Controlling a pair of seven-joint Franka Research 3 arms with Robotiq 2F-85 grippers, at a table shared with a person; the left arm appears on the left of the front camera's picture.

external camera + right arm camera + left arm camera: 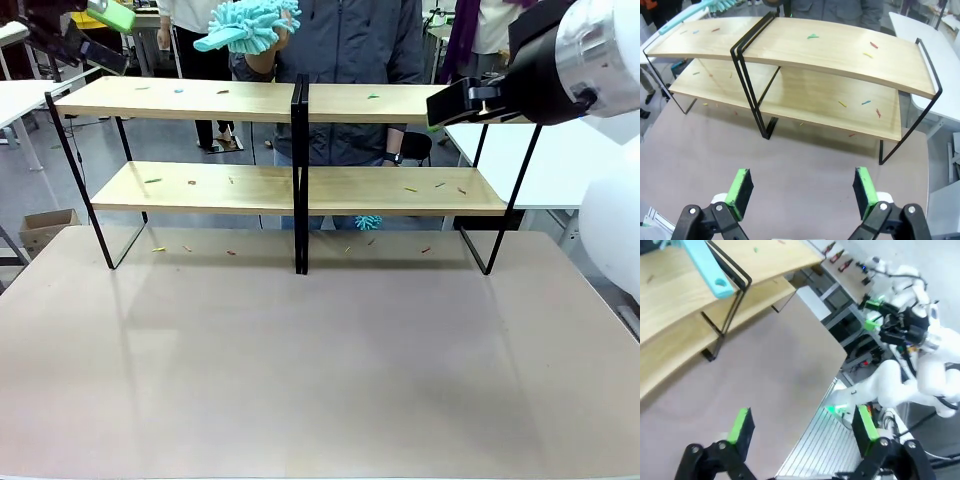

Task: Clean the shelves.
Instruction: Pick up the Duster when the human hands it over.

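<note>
The shelves point(200, 100) stand across the far half of the table, two light-wood boards in a black frame with a centre post point(299, 170). Small coloured scraps point(152, 180) lie on both boards and on the table under them. Behind the rack, a person holds a fluffy teal duster point(250, 25) above the top board; its handle point(710, 270) pokes over the shelf end. My left gripper point(804, 430) is open and empty, high at the left end point(105, 15). Held high over the table in front of the rack point(805, 47), my right gripper point(802, 192) is open and empty too.
The beige table point(320, 360) stretches bare in front of the rack. White tables stand at the left point(20, 95) and right point(570, 160), with a cardboard box point(45, 228) on the floor. A small teal tuft point(368, 221) shows behind the lower board.
</note>
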